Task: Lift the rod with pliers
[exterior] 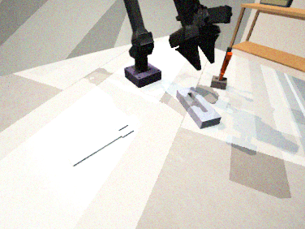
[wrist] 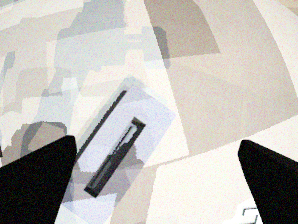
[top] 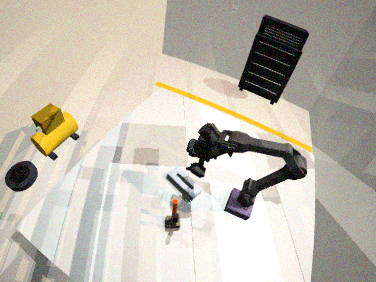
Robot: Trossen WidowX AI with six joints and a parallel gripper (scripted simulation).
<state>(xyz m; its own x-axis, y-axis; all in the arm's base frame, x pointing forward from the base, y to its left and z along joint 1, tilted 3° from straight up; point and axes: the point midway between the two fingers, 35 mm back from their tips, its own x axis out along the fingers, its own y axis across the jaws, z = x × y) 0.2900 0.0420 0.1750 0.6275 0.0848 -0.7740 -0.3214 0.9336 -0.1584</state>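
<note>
1 gripper, 2 fingers spread wide and empty, above 1 channel block; 1 orange-handled tool.

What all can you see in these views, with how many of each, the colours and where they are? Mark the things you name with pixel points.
channel block [top: 176,178] [exterior: 204,118] [wrist: 159,112]: one, pale grey, on the work surface
orange-handled tool [top: 175,207] [exterior: 226,64]: one, upright in its holder
holder [top: 170,225] [exterior: 219,84]: one, grey-brown, beyond the block in the exterior view
yellow machine [top: 61,133]: one, left in the top view
round black object [top: 21,175]: one, beside the yellow machine
yellow stripe [top: 234,116]: one, behind the arm
slatted black unit [top: 274,60]: one, upper right in the top view
shelf unit [exterior: 271,54]: one, wooden, upper right in the exterior view
base [top: 233,209] [exterior: 141,81]: one, purple, under the arm
arm [top: 265,145] [exterior: 136,20]: one, black
pincer [top: 193,159] [exterior: 207,66] [wrist: 161,147]: one, black, open, near the block
</note>
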